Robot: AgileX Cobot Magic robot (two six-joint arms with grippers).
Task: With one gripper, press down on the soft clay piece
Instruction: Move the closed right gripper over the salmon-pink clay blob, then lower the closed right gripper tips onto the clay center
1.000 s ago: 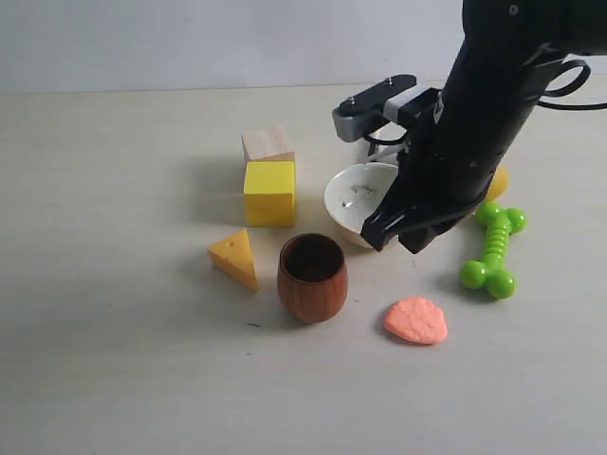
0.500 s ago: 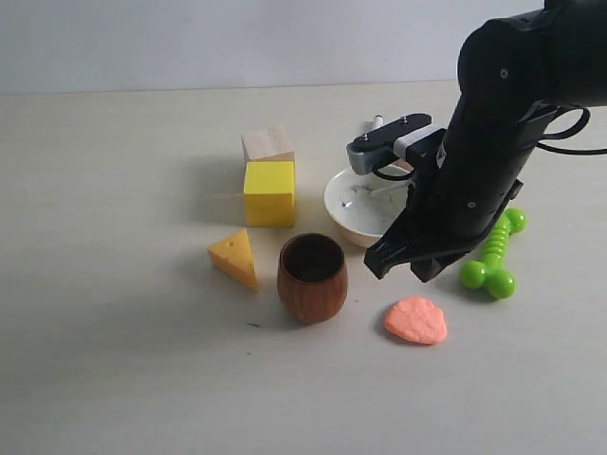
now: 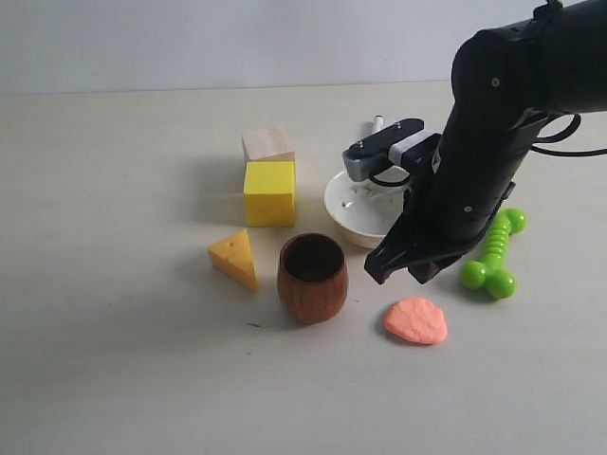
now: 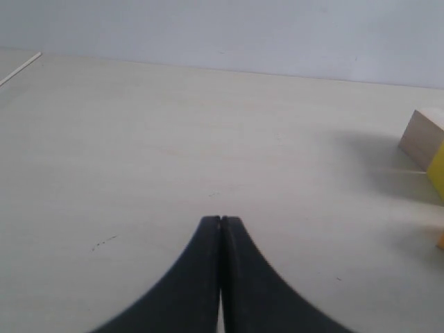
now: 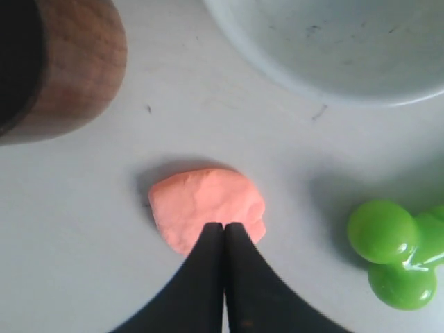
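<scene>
Salmon-orange soft clay piece (image 3: 415,320) lies flat on table (image 3: 114,379), between wooden cup (image 3: 312,278) and green toy bone (image 3: 491,248), near white bowl (image 3: 340,201).

Right gripper (image 3: 403,268) hovers just above it, jaws pressed together, empty. Wrist view puts tips over clay's edge, not centre.

Left gripper (image 4: 220,220) clenched too, empty, well apart.

Risks:
- off-centre press skids clay sideways
- clay sticks to tips, lifts with them
- bulky arm clips bowl or cup

Count: one clay, one cup, one bowl, one bone, one cheese wedge (image 3: 234,258), one yellow cube (image 3: 270,192), one plain wood block (image 3: 267,144), two grippers.
</scene>
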